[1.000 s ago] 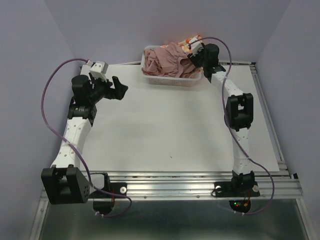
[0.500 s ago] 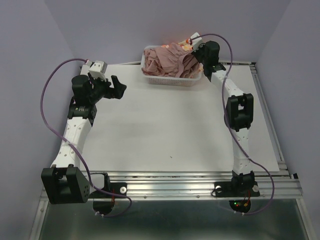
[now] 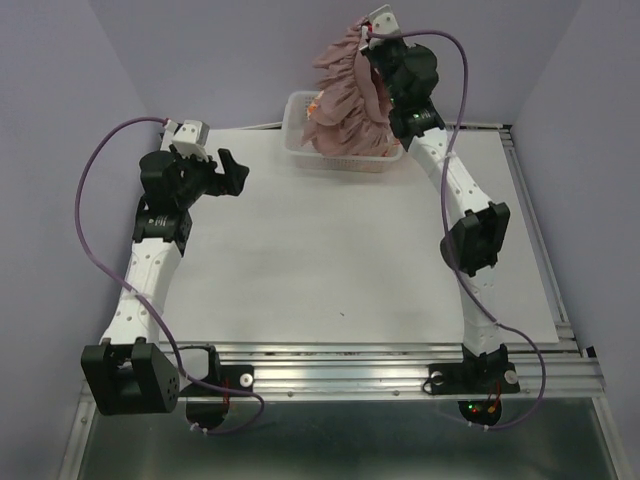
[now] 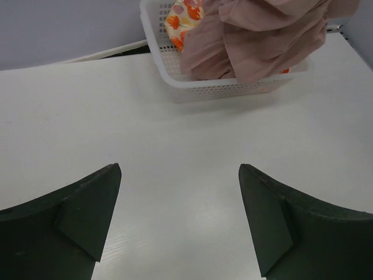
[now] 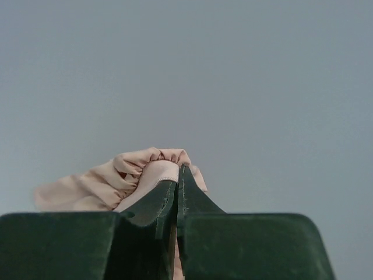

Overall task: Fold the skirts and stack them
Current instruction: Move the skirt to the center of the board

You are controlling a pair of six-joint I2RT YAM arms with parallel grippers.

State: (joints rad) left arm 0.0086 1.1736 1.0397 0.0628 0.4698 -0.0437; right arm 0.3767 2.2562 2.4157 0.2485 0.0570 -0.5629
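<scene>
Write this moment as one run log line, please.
phase: pickup | right gripper: shut on pink skirt, hanging over basket | left gripper: open, above table | printed skirt: in basket

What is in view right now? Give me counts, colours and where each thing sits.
pink skirt: 1, dusty pink, hanging from the right gripper above the basket, lower folds reaching into it.
printed skirt: 1, cream with orange-red print, in the basket's left end, mostly hidden.
basket: 1, white mesh, at the table's far edge.
table: 1, white.
cables: 2, purple, one along each arm.
left gripper: 1, black, open, over bare table.
right gripper: 1, black, shut on the pink skirt, raised.
</scene>
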